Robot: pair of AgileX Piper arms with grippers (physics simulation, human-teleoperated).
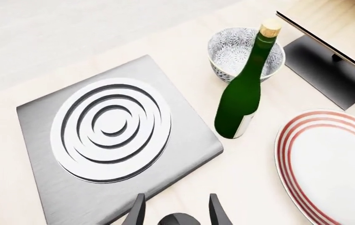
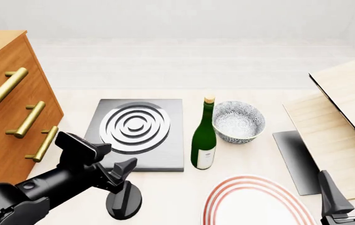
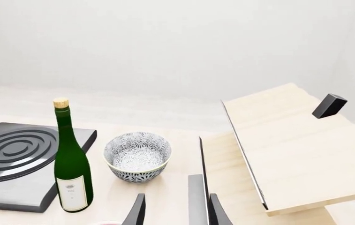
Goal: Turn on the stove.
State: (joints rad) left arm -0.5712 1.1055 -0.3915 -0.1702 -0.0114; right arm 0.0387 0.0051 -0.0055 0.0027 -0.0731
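Observation:
The stove (image 2: 168, 152) is a flat grey metal slab with a round silver ringed burner (image 2: 134, 125); it also shows in the left wrist view (image 1: 190, 140). Its small black knob (image 2: 123, 202) stands on the table just in front of the slab. My left gripper (image 2: 122, 180) is right above the knob, open. In the left wrist view my left gripper (image 1: 177, 211) has a finger on each side of the knob's top (image 1: 178, 219), with gaps on both sides. My right gripper (image 2: 349, 187) is open and empty at the front right, far from the stove.
A green wine bottle (image 2: 203, 140) stands right of the stove, with a patterned bowl (image 2: 238, 122) beyond it. A white plate with red rings (image 2: 252, 206) lies at the front. Wooden drawers (image 2: 8, 117) stand at the left. A tilted wooden board (image 2: 346, 108) on a black base (image 2: 293, 159) stands at the right.

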